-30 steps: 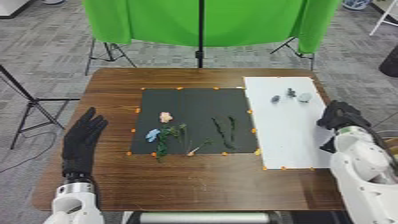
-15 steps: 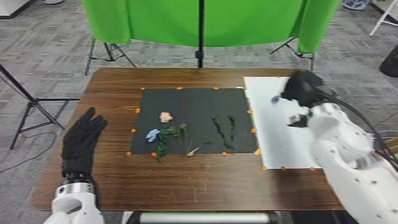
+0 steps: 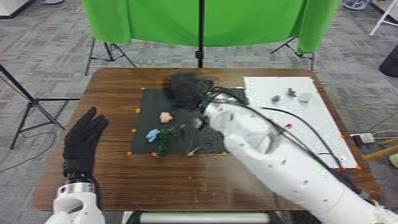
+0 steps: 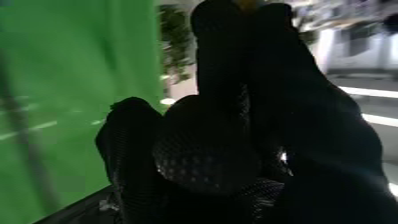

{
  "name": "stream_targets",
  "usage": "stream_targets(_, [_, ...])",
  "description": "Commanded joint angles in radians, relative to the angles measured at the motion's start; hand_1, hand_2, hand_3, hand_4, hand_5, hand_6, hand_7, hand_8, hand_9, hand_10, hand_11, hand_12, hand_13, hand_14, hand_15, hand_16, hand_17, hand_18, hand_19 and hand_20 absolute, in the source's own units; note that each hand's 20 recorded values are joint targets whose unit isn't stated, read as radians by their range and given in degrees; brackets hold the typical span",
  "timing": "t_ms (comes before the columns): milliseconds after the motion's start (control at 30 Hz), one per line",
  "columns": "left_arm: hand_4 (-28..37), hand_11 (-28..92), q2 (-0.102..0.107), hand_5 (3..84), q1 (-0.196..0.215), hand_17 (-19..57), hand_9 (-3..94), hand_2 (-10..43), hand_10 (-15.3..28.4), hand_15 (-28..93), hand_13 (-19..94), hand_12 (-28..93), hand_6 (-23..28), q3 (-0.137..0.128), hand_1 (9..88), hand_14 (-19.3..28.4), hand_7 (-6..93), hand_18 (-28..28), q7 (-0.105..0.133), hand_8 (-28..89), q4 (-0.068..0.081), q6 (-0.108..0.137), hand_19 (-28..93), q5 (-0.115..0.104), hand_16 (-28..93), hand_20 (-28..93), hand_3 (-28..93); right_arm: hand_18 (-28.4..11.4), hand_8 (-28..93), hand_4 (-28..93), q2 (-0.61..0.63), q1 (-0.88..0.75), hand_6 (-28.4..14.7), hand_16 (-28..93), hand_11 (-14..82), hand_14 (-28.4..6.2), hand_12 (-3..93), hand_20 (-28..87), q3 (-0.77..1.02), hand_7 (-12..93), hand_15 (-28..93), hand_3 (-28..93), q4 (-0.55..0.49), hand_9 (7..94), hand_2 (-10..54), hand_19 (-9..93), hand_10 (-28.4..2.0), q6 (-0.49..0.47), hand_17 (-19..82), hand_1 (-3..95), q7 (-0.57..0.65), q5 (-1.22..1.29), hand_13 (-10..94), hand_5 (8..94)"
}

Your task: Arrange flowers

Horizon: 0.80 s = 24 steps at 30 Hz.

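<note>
My right hand (image 3: 185,90) is over the far part of the black mat (image 3: 149,102), blurred, its forearm crossing the mat's right side. In the right wrist view the hand (image 4: 302,105) has curled, bunched fingers, and I make out no flower in it. On the mat lie a pink flower (image 3: 165,117), a blue flower (image 3: 153,135) and green stems (image 3: 163,145). The right arm hides part of the mat's right side. My left hand (image 3: 82,142) is held over the table's left side with straight fingers.
A white sheet (image 3: 320,120) at the right bears small grey pieces (image 3: 291,92) and a small red spot (image 3: 288,126). Orange markers edge the mat. A green cloth (image 3: 151,22) hangs behind the brown table (image 3: 115,175), and black cables run along the right arm.
My right hand has swung from the table's right edge, across the white sheet, to the far part of the black mat. The left hand has stayed still.
</note>
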Motion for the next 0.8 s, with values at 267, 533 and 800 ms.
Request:
stream_targets(267, [-25.1,15,-0.003,40.9,-0.003,9.7,40.4,0.8,12.3,11,36,13,3.9,0.015,21.5,14.7,9.3,10.1,-0.014,-5,0.014,-0.013,2,0.009,4,22,68,-9.8,8,-13,-0.047,-0.049,1.9,32,16.0,0.5,39.1,61,0.043,23,62,50,0.109,91.8,-9.5,93,-7.8,-0.050,67,63.1,-0.080,-0.146,94,79.1])
stream_targets(533, [-25.1,15,-0.002,40.9,-0.007,9.7,40.5,0.7,12.5,11,36,13,3.8,0.016,21.5,14.5,9.3,10.2,-0.019,-5,0.017,-0.018,2,0.006,4,22,68,-10.0,8,-13,-0.049,-0.068,2.6,33,16.5,0.3,38.9,61,0.050,24,61,52,0.111,91.1,-9.5,93,-8.2,-0.066,67,60.4,-0.065,-0.150,94,78.2])
stream_targets(800, [-25.1,15,0.002,41.0,-0.015,9.6,40.5,0.6,12.4,11,36,13,3.9,0.018,21.3,14.6,9.4,10.2,-0.023,-5,0.021,-0.026,2,0.009,4,22,68,-10.2,8,-13,-0.059,-0.079,2.9,34,18.2,0.2,37.5,61,0.050,23,61,52,0.116,90.6,-9.5,93,-8.5,-0.061,66,59.7,-0.062,-0.150,94,78.4])
